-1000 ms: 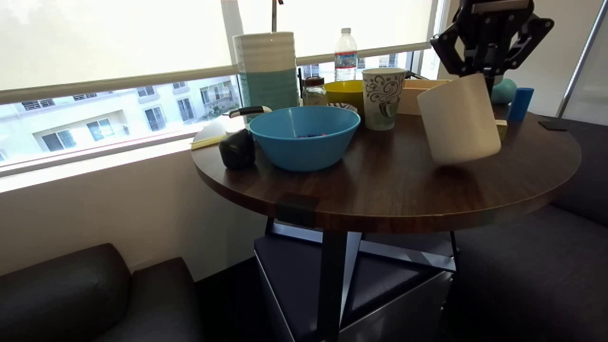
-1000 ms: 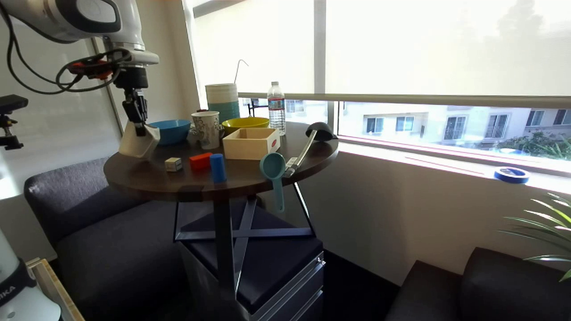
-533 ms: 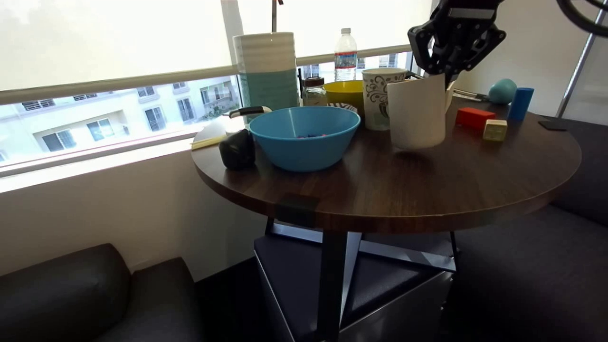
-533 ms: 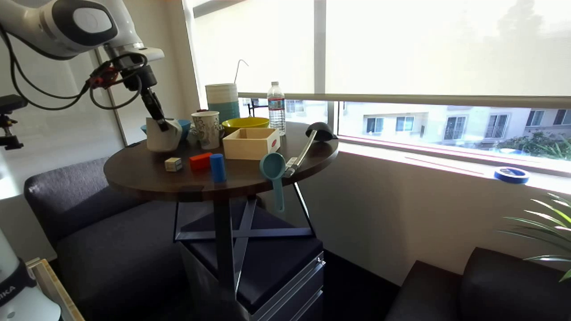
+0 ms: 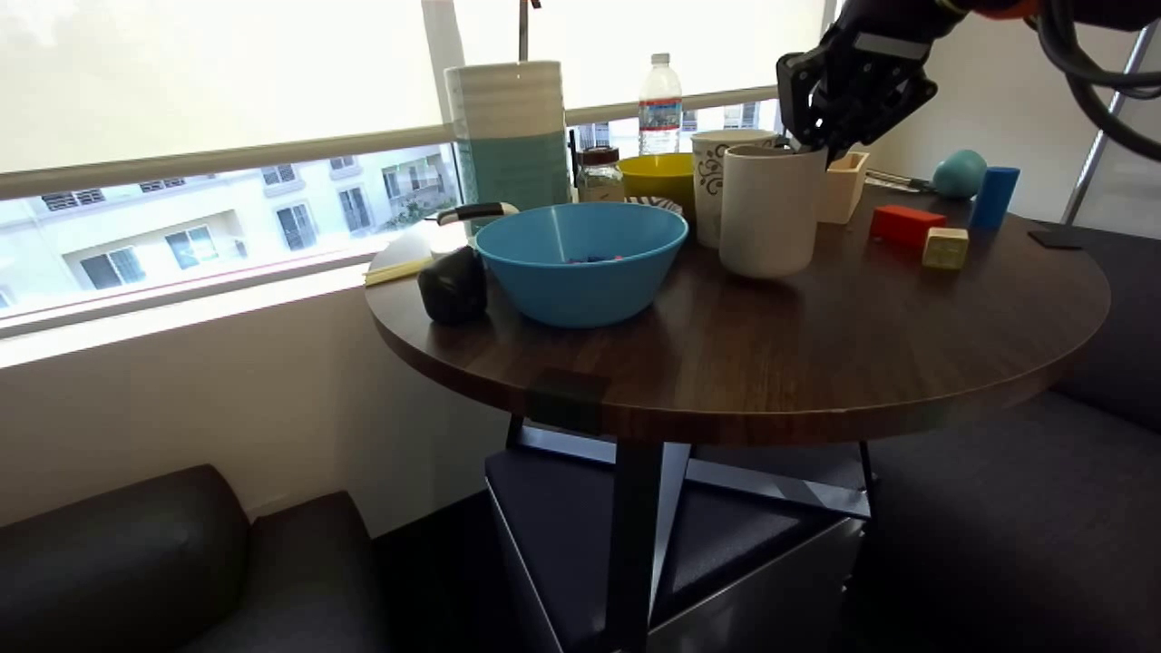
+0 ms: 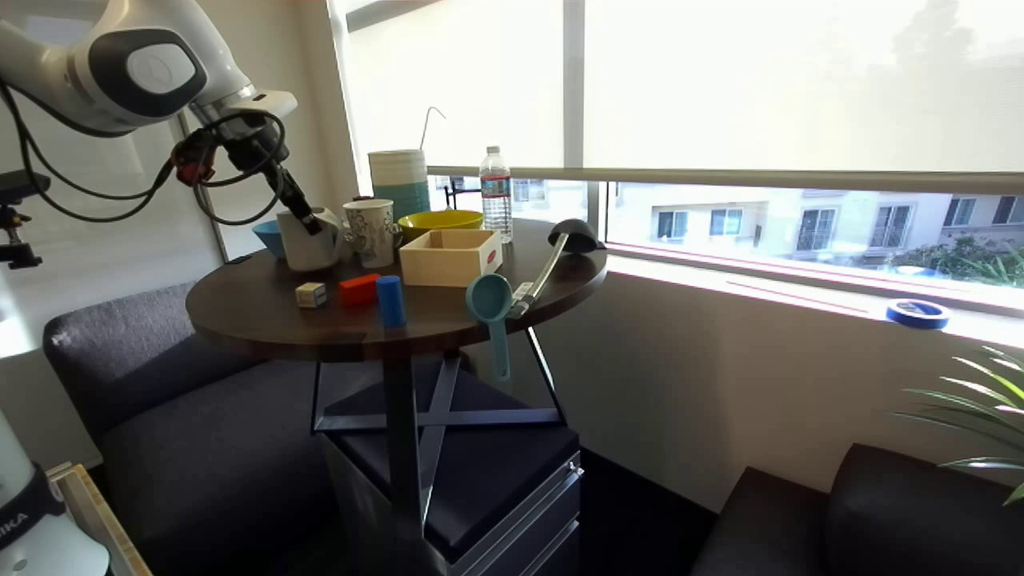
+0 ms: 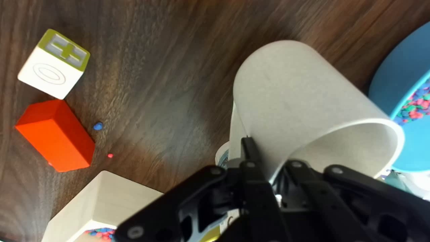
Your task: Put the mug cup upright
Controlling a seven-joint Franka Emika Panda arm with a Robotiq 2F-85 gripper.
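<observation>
Cream-beige all over, the mug cup is held mouth up on or just above the round dark-wood table, near the light blue bowl and just beside the scroll-patterned paper cup; whether the two cups touch I cannot tell. Both exterior views give the mug's sides as near enough vertical, so I judge the turning, the main part of the task, as good as done. The gripper has its fingers pinched close together with the mug's wall between them at the rim, one outside by the handle, the other apparently inside the mouth; whether the outer one runs through the handle I cannot tell. What seems left is small: make sure the base sits flat, since a slight gap beneath it cannot be ruled out, then spread the fingers and draw back clear of the rim. A hurried release, or a finger snagging in the handle, could tip the mug, and the paper cup would be the likeliest thing struck
</observation>
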